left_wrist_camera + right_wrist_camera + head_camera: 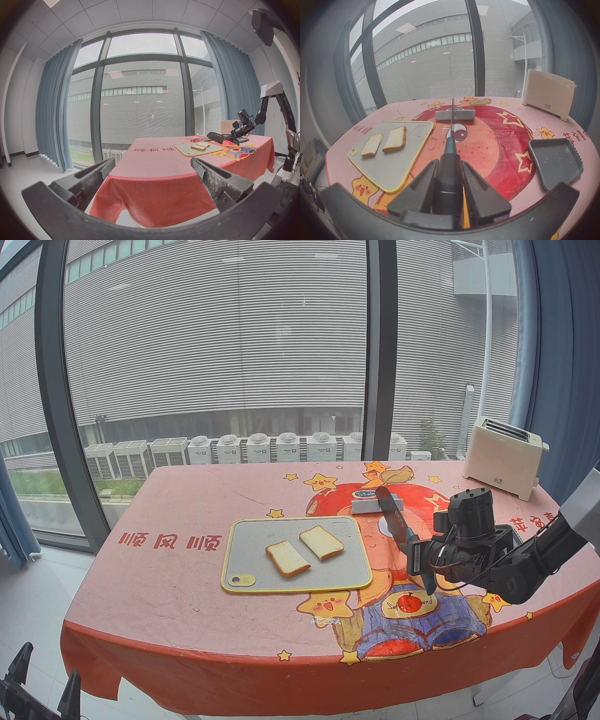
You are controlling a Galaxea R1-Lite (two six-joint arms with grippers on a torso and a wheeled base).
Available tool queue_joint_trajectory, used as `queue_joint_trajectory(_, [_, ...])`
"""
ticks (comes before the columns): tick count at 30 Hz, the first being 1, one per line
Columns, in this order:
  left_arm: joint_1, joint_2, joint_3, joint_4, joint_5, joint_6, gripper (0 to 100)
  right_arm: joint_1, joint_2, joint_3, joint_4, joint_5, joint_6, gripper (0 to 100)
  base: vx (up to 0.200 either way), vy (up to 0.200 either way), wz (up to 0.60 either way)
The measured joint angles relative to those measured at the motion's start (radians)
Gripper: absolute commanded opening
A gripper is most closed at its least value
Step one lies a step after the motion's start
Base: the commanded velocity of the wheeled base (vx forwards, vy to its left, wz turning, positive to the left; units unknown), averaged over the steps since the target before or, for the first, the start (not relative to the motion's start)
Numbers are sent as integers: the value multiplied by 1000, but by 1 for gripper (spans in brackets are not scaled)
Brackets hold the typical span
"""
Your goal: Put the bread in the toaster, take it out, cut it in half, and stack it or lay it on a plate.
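Note:
Two toasted bread halves (287, 557) (321, 542) lie side by side on the grey, yellow-rimmed cutting board (337, 574). Right of the board, above the table, my right gripper (420, 555) is shut on the black handle of a knife (390, 515). Its blade points toward the grey knife rest (377, 505). In the right wrist view the knife (449, 150) runs straight ahead to the rest (455, 114), with the bread (372, 145) (395, 138) off to one side. My left gripper (150, 175) hangs open and empty, low and well short of the table's near left corner.
A cream toaster (505, 455) stands at the table's far right corner. A dark grey plate (554, 161) sits near the right edge, close under my right arm. The red printed tablecloth (169, 609) is bare left of and in front of the board.

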Motion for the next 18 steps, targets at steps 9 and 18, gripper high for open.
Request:
queue_joint_trajectory(9, [1,0,0,0,0,0,100,6,1,4,2,0,-1,0,0,0,0])
queue_joint_trajectory(18, [0,0,0,0,0,0,100,9,3,8,3,-2,-3,0,0,0,0])
